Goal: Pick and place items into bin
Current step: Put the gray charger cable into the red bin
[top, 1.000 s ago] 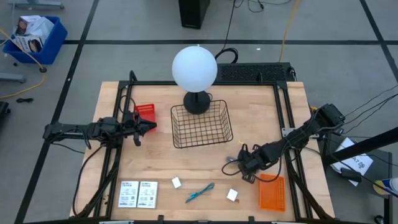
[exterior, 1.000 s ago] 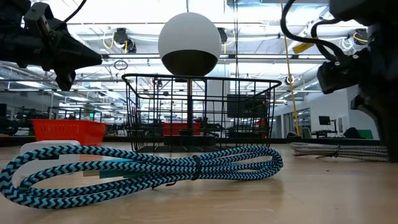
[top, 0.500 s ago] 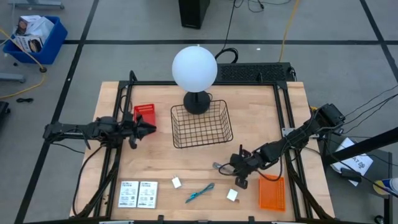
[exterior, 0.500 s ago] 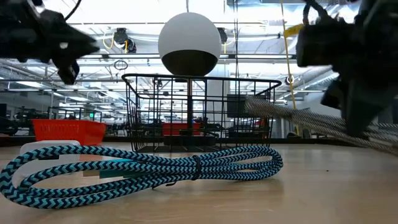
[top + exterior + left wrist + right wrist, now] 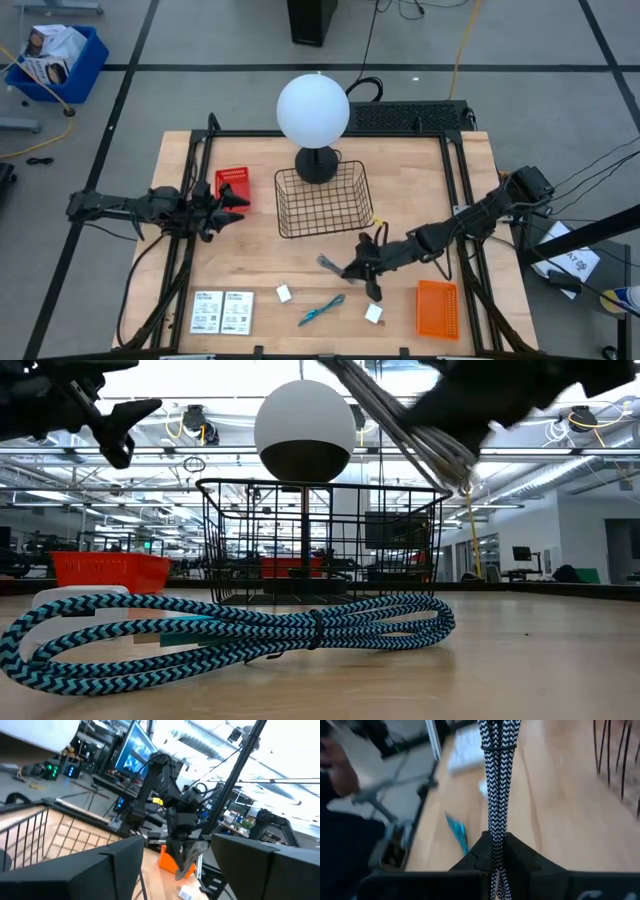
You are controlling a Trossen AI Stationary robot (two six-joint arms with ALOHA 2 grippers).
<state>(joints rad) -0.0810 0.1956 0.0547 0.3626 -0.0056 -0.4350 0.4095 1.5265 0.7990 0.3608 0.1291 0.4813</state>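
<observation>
While the black-and-white braided cable bundle [image 5: 492, 780] hangs clamped in the right gripper [image 5: 368, 262] short of the black wire basket [image 5: 324, 200], seemingly empty (mesh obscures), cards, blocks and teal cable bundle wait along the table's near edge; the left gripper [image 5: 232, 201] stands spread, empty.

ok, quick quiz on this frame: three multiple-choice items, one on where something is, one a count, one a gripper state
1. Where does the teal cable lie?
A. on the table between the two white blocks
B. in the wire basket
C. in the orange bin

2. How many white printed cards lie on the table?
A. one
B. two
C. four

3. What is the right gripper doing?
A. open, empty
B. shut on the teal cable
C. shut on a braided cord

Answers: 1 A, the high view shows a block on each side of the teal cable. 2 B, the cards lie side by side near the left front corner. 3 C, the right wrist view shows the cord clamped between its fingers.
</observation>
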